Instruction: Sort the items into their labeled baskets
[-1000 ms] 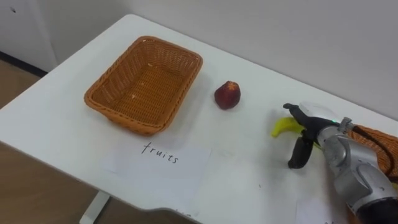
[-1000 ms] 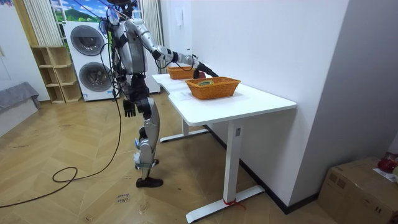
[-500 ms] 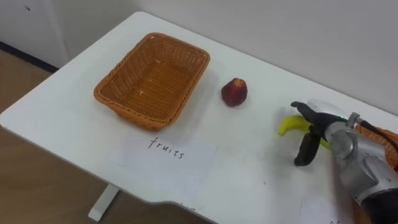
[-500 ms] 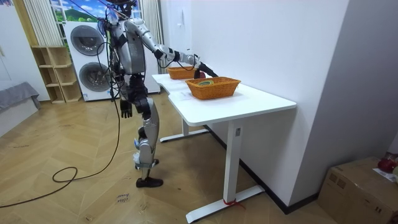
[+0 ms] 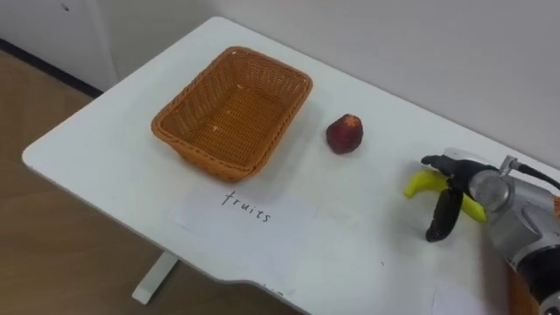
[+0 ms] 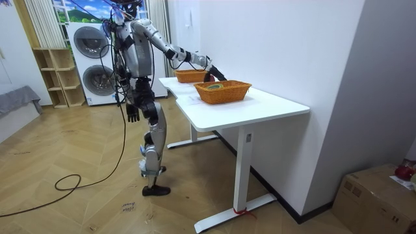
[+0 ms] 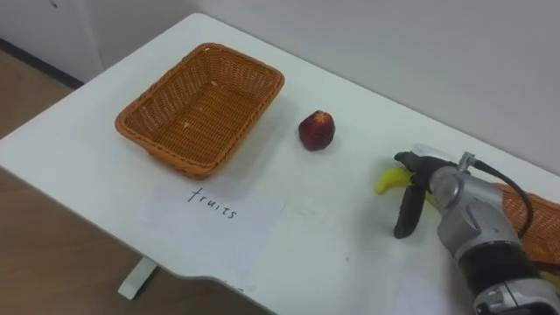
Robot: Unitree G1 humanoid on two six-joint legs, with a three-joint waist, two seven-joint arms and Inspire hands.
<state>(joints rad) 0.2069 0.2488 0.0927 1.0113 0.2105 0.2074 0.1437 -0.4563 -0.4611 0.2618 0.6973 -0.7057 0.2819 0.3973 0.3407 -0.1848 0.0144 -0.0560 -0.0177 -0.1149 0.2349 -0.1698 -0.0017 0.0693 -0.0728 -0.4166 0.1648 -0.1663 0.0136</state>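
Note:
An empty wicker basket (image 5: pixel 233 114) stands at the table's far left, with a paper label (image 5: pixel 248 212) in front of it. A red fruit (image 5: pixel 345 134) lies just right of the basket. Further right lies a yellow banana (image 5: pixel 424 184). My right hand (image 5: pixel 462 179) is on it, fingers stretched open over its far side and the thumb down on its near side, so its left tip sticks out. In the room view I stand at the table's long side with the right arm stretched over it. My left hand (image 6: pixel 132 115) hangs relaxed by my hip.
A second wicker basket (image 7: pixel 538 219) sits at the right edge, behind my right forearm; in the room view this basket (image 6: pixel 223 90) holds several things. The white table (image 5: pixel 105 166) ends close in front of the label, and a wall runs along its far side.
The eye view has shifted, so the basket and red fruit sit further right in the picture. My right hand stays at the banana, and in the room view its arm is at about the same height.

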